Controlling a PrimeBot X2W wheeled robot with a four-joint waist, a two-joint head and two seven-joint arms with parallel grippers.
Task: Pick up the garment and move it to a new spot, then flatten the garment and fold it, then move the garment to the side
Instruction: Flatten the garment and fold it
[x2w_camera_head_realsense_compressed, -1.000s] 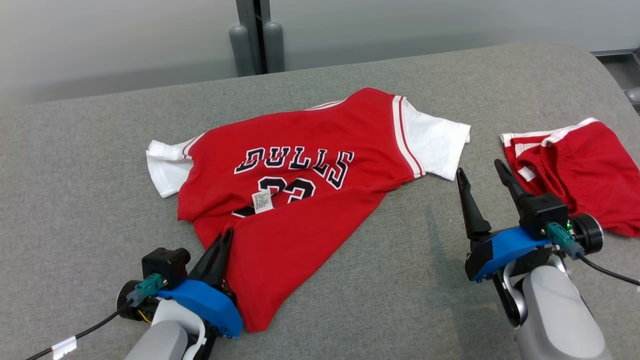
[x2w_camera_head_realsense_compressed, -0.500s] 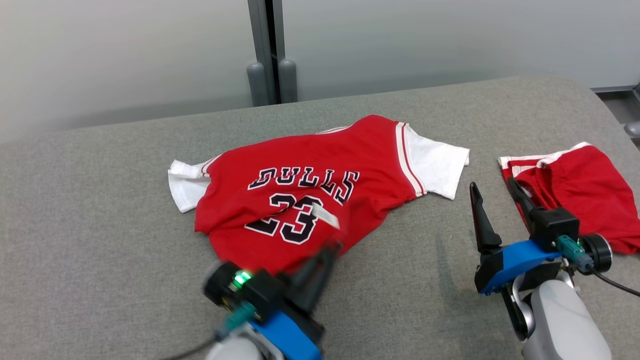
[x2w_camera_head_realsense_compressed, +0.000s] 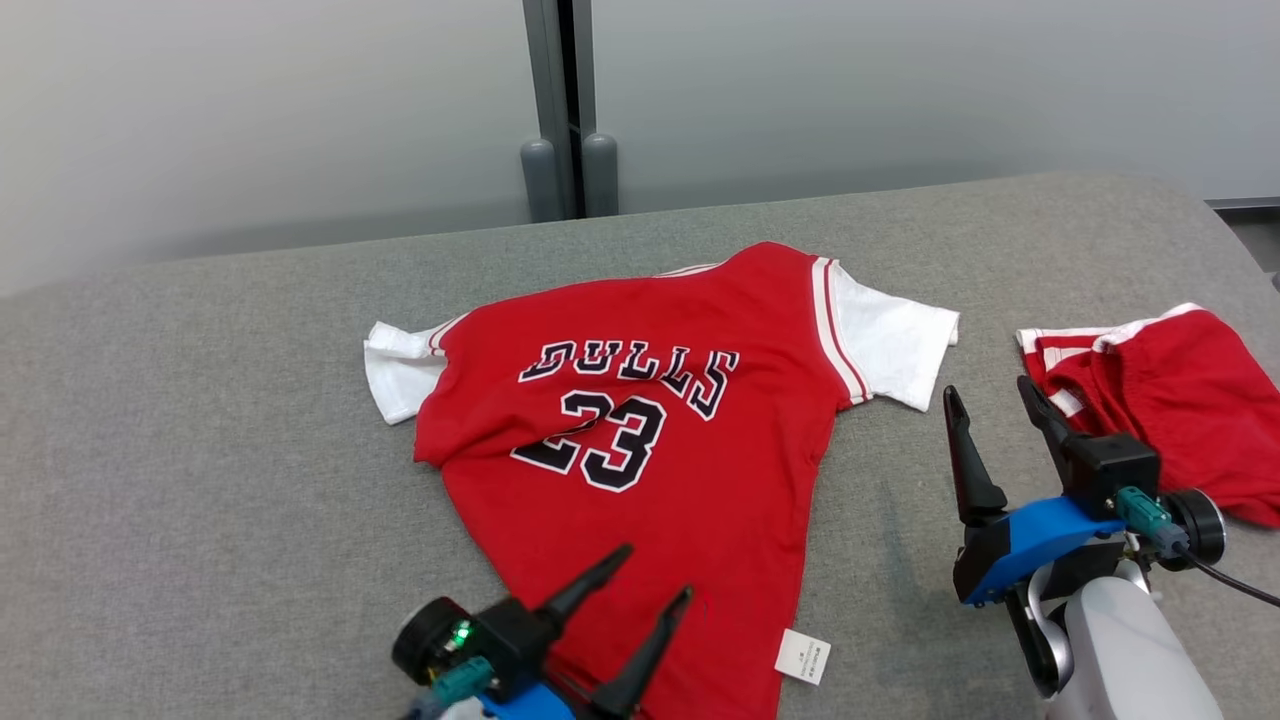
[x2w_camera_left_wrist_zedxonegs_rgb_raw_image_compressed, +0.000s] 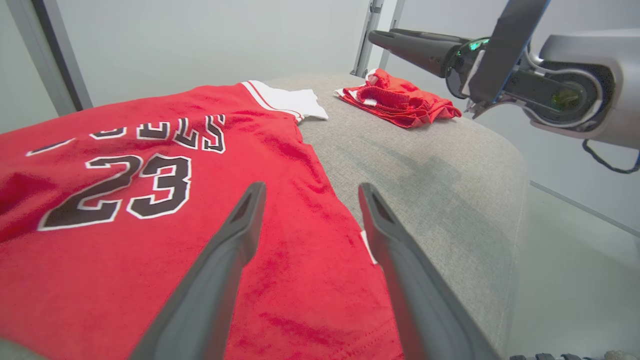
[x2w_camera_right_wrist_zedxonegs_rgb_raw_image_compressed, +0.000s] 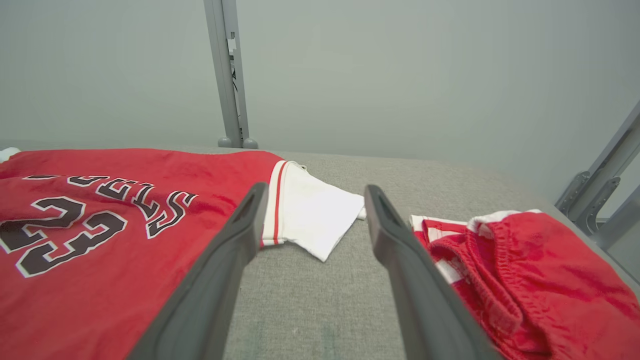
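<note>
Head view, nearest: left gripper (x2w_camera_head_realsense_compressed: 658, 570), fingers apart and empty, over the near hem of the red jersey (x2w_camera_head_realsense_compressed: 640, 430), white label (x2w_camera_head_realsense_compressed: 803, 657) just beside. Then right gripper (x2w_camera_head_realsense_compressed: 986, 386), likewise apart and empty, above grey surface (x2w_camera_head_realsense_compressed: 200, 450) between jersey sleeve and red shorts (x2w_camera_head_realsense_compressed: 1150, 380). Jersey mostly flat, number 23 up, mid-surface; grey post (x2w_camera_head_realsense_compressed: 570, 110) beyond the far edge.

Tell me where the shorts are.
In the head view the shorts lie bunched on the gray surface's right side, right of the jersey and beside the open right gripper.
</note>
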